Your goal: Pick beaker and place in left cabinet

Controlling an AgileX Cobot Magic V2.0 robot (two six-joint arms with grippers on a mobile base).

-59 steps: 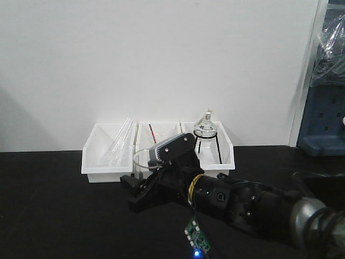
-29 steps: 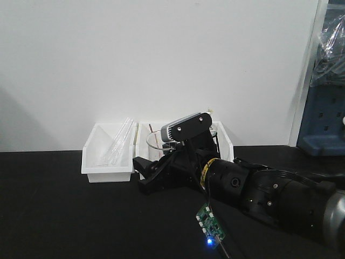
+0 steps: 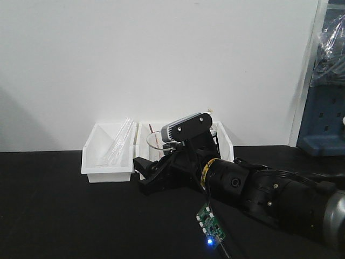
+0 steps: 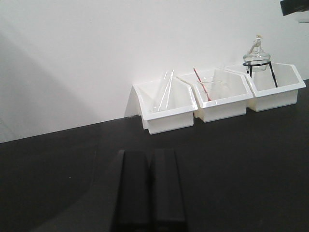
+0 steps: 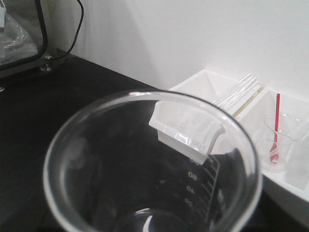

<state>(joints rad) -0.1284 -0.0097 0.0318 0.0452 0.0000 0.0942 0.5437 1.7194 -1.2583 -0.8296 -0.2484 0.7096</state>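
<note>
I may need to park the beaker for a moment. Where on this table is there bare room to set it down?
The black tabletop is bare in front of the tube bin and out to the left, beside the right gripper holding the beaker. Crowded: all three bins hold glassware, and the right arm covers the table's right front.

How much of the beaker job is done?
Picking looks done: the right gripper holds the beaker near the bins. Carrying is in hand. Left to do: putting it in the cabinet, which no view shows. The left gripper is shut, empty.
</note>
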